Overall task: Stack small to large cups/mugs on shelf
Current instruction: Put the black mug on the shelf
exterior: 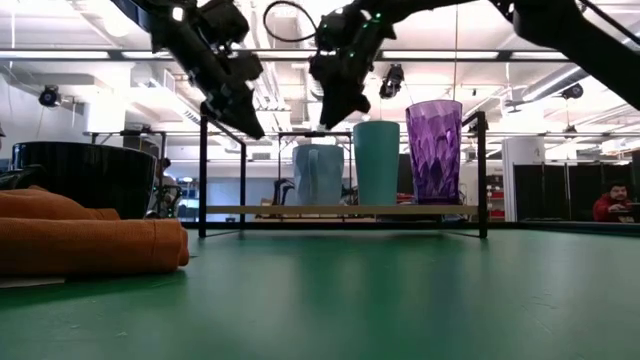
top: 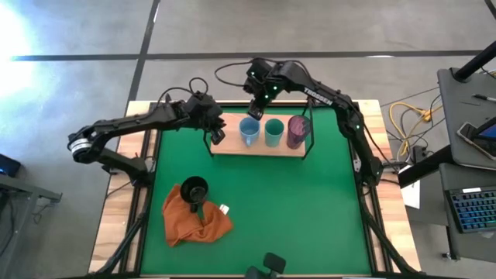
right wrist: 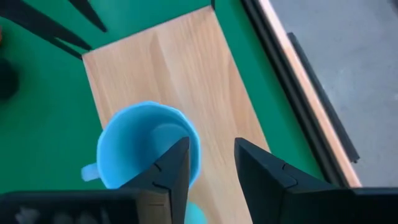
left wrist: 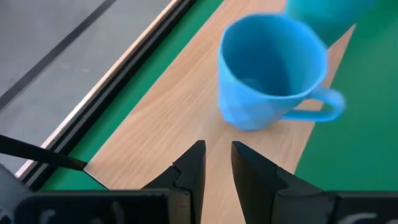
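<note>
The shelf (top: 229,147) stands on the green mat at the far middle. On its board stand a light blue handled mug (top: 249,132), a teal cup (top: 273,132) and a purple tumbler (top: 298,130), left to right. A black mug (top: 194,189) sits on the orange cloth at the near left. My left gripper (left wrist: 217,158) hovers over the board's bare left end (left wrist: 161,124), left of the blue mug (left wrist: 270,74), narrowly open and empty. My right gripper (right wrist: 211,162) is open and empty just above the blue mug's far rim (right wrist: 149,146), clear of it in the low view (exterior: 333,120).
The orange cloth (top: 194,217) lies crumpled at the near left, with a small white thing (top: 224,208) beside it. The shelf's thin black frame posts (exterior: 203,175) rise at its ends. Bare green mat (top: 310,209) lies in front of the shelf. A person (exterior: 608,203) sits far behind.
</note>
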Action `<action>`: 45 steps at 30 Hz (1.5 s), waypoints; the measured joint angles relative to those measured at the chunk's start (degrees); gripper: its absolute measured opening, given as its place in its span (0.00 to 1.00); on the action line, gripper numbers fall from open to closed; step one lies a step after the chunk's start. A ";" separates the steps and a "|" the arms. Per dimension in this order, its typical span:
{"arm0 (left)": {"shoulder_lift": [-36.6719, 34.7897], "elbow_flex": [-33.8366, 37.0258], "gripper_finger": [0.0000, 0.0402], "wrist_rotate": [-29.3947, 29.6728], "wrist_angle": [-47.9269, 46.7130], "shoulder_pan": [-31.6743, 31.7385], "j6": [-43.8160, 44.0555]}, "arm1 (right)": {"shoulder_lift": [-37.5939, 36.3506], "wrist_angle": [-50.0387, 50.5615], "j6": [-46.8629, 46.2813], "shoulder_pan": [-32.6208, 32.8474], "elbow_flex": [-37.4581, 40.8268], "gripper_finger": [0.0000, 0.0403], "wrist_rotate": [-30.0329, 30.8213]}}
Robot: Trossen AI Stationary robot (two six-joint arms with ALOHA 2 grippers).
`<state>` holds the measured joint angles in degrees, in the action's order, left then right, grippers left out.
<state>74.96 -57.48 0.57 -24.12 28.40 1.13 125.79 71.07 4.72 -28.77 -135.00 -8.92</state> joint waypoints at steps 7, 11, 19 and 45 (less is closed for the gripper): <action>-2.91 -0.02 0.16 0.60 0.36 -0.02 0.01 | -1.65 0.63 -1.91 -0.03 -0.02 0.29 4.37; -0.75 -0.04 0.16 1.18 3.96 0.03 -0.21 | -1.24 0.56 -5.05 -0.55 -0.01 0.26 4.74; 7.96 -2.67 0.16 -0.30 5.70 0.03 -1.10 | -2.81 0.70 -5.78 -1.28 0.00 0.22 6.61; -12.77 -2.94 0.16 0.41 -19.53 -0.17 6.01 | -4.67 2.05 -4.73 -3.64 0.00 0.23 8.10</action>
<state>62.19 -60.42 0.99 -43.65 28.23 7.14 121.12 73.12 -0.01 -32.40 -135.00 -0.82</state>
